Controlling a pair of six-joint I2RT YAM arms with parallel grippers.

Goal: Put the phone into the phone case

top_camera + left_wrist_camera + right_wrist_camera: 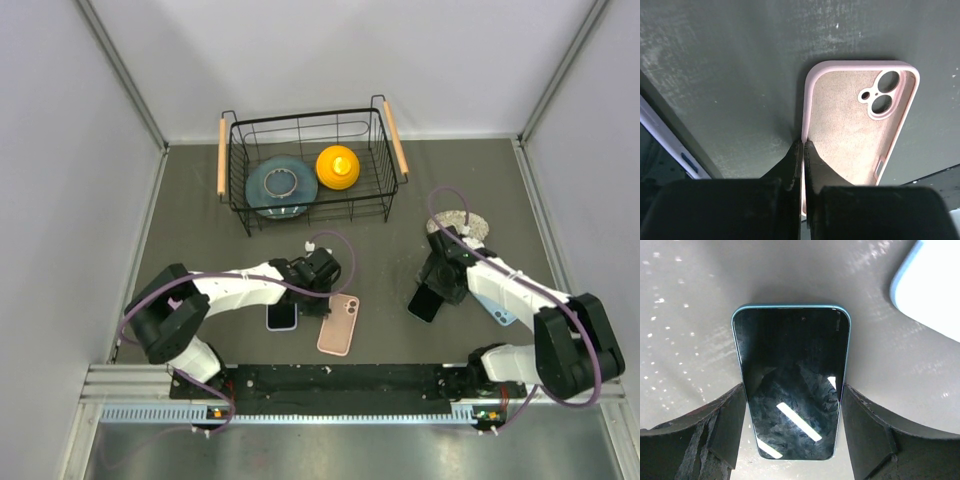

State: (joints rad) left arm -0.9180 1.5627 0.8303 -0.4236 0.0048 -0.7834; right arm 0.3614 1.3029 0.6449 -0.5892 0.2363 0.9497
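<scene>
A pink phone case lies open side up on the dark table, also seen near the front edge. My left gripper is shut on the case's left rim, one finger inside the wall and one outside; from above it sits at the case's top corner. The phone, dark-screened with a teal edge, sits between the fingers of my right gripper, which touch both long sides. From above the phone hangs tilted under that gripper.
A second dark-screened phone with a lilac edge lies just left of the pink case. A light blue flat object lies right of the held phone. A wire basket holding a plate and an orange object stands behind. A speckled round pad lies at the right.
</scene>
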